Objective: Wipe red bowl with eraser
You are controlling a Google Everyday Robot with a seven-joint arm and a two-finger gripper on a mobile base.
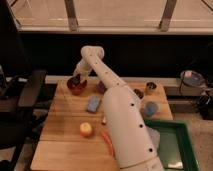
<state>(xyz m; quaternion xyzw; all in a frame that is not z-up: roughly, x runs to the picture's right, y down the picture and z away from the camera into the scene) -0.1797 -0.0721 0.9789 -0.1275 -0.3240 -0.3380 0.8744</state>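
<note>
Field notes, single camera view, looking down the table.

The long white robot arm (122, 115) rises from the near edge of the light wooden table (60, 135). It climbs to a joint at the far side, then bends down and to the left. The gripper (76, 80) hangs over the table's far-left corner, directly above the small round orange-red bowl (76, 90), and its dark tip sits at the bowl's mouth. We cannot tell whether the gripper is open or closed. We also cannot separate a flat black eraser from the dark tip, so we do not know whether it is held.

The orange-red bowl sits upright on the wood, near the far-left edge.

Other items noted:
- A small purple bowl (101, 88) stands just right of the red one, partly hidden behind the arm.
- A light-blue rectangular sponge (93, 104) lies flat nearer to us, just beside the arm.
- A round yellow-orange fruit (86, 129) sits nearer still, left of the arm.
- A slim orange-red piece (106, 138) lies against the arm's lower side; we cannot say what it is.
- On the right half are a small metal cup (150, 86) at the far edge and a pale blue cup (150, 108) closer in.
- A green rectangular tray (176, 128) is at the near-right corner.
- A black chair (25, 95) stands off the table's left side.
</note>
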